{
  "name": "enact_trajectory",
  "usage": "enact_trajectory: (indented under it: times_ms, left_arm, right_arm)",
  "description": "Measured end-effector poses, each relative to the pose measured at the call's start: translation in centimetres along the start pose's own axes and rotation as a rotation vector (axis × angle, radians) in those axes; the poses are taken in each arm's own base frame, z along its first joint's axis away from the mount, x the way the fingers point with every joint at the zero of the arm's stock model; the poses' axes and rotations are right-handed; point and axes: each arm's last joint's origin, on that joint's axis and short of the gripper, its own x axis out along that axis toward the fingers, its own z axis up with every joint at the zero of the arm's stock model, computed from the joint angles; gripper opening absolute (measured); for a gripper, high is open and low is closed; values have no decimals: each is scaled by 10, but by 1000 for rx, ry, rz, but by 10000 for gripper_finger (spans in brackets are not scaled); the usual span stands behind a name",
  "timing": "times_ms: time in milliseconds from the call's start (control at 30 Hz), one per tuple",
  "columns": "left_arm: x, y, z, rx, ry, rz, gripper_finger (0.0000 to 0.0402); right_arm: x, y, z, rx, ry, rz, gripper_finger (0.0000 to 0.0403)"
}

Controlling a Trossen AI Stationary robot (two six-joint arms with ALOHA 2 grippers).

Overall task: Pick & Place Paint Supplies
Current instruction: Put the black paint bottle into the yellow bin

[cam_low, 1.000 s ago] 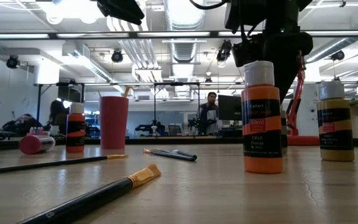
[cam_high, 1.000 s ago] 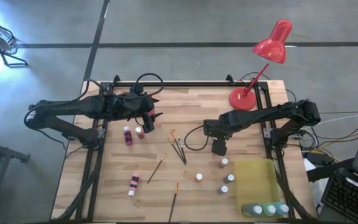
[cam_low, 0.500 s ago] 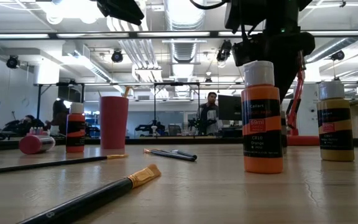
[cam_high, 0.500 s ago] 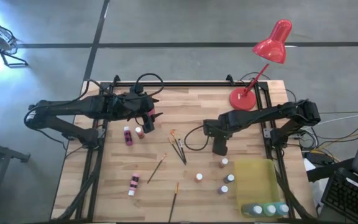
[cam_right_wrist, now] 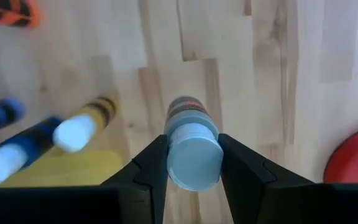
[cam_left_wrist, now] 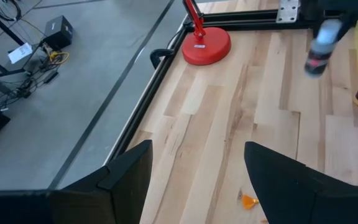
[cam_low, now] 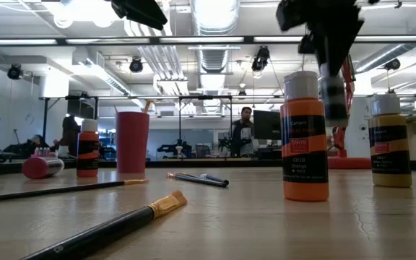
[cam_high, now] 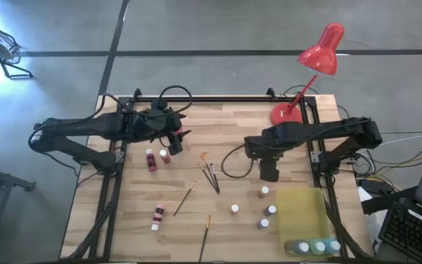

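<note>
We are lifting a white-capped paint bottle (cam_right_wrist: 192, 144) in our right gripper (cam_high: 269, 173), fingers clamped on its cap, above the worktop's right half near the yellow tray (cam_high: 304, 213). Next we judge it needs carrying over that tray. Our left gripper (cam_high: 176, 141) is waiting open near the far-left corner.

You can't read the held bottle (cam_low: 332, 97): it is smeared by motion at the low view's upper right. The lamp (cam_left_wrist: 205, 45) is cut off at the left wrist view's top edge.
</note>
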Motion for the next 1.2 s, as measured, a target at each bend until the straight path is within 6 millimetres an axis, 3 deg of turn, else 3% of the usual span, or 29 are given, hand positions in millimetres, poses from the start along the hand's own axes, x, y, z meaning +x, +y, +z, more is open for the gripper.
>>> enact_trajectory:
  times_ms: [233,433,967,1200]
  left_arm:
    - [0,0,0,-3,-1,0,259]
    - [0,0,0,-5,-4,0,259]
    - [0,0,3,-18,-28,0,259]
    - [0,0,3,-18,-27,-1,259]
  right_arm:
    - [-45,18,-36,75,-133,63,110]
    - [-67,37,-73,167,-182,143,110]
    - [-74,89,-147,285,1,126,110]
    - [-69,110,-163,490,43,112,110]
